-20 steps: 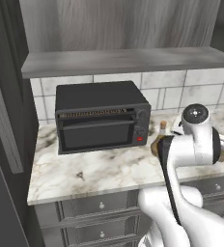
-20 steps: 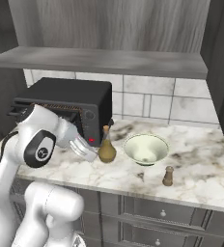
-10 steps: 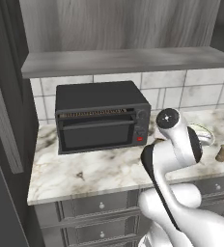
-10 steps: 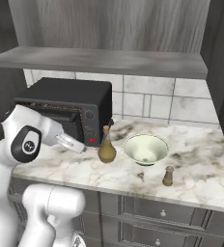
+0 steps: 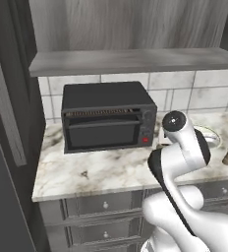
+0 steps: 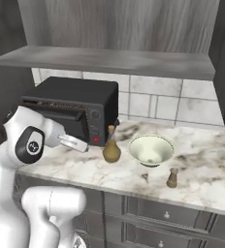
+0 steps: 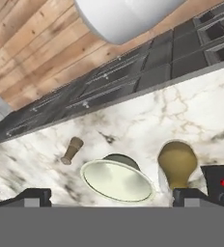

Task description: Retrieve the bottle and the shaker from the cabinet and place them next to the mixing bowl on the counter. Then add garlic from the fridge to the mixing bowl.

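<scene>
Gripper [image 7: 109,195] wide open, nothing in it, tips spread either side of the hand view.

Bottle [image 6: 111,146] and shaker [image 6: 171,178] both standing upright on the counter [image 6: 206,169] by the mixing bowl [image 6: 151,149]: bottle just beside the bowl on the toaster oven [image 6: 73,109] side, shaker near the bowl toward the counter's front edge. I read the cabinet part as done; garlic from the fridge is what's left. Can't see garlic in the bowl.

Handling, my guess: garlic bulb is light, roundish, papery skin, so likely slippery and prone to roll. I'd pinch across the widest part w/ modest force and drop it in from low.

Bowl looks rigid ceramic, open top, easy target. Counter is flat, hard marble. Room's tight: shelf [image 5: 130,61] overhangs the bowl, oven close by.
</scene>
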Robot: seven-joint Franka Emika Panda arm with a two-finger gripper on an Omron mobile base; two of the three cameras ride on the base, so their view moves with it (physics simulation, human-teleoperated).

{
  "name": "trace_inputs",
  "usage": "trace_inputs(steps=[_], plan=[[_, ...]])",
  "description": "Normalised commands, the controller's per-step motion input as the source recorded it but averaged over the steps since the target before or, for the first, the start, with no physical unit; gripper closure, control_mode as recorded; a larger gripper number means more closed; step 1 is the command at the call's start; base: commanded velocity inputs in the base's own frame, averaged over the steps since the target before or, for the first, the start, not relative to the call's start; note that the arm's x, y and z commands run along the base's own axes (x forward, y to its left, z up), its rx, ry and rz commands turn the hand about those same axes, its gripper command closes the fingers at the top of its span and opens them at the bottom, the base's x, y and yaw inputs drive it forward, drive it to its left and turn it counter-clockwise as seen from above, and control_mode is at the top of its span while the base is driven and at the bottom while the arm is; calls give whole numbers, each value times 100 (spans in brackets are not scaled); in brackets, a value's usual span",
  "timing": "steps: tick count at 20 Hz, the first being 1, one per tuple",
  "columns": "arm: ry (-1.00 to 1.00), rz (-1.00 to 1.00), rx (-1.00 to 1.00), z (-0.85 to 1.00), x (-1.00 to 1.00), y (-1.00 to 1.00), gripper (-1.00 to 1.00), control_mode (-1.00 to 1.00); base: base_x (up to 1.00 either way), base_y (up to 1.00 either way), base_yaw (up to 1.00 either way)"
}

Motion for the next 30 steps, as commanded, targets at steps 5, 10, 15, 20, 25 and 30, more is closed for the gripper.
trace_inputs(steps=[5, 10, 15, 20, 25, 30], plan=[[0, 0, 0, 0, 0, 0, -100, 100, -68, -18, 33], [0, 0, 0, 0, 0, 0, -100, 100, -78, 0, 31], [0, 0, 0, 0, 0, 0, -100, 100, -68, 28, 31], [0, 0, 0, 0, 0, 0, -100, 100, -33, 54, 36], [0, 0, 0, 0, 0, 0, -100, 100, -27, 74, 36], [0, 0, 0, 0, 0, 0, -100, 100, -7, 76, 22]])
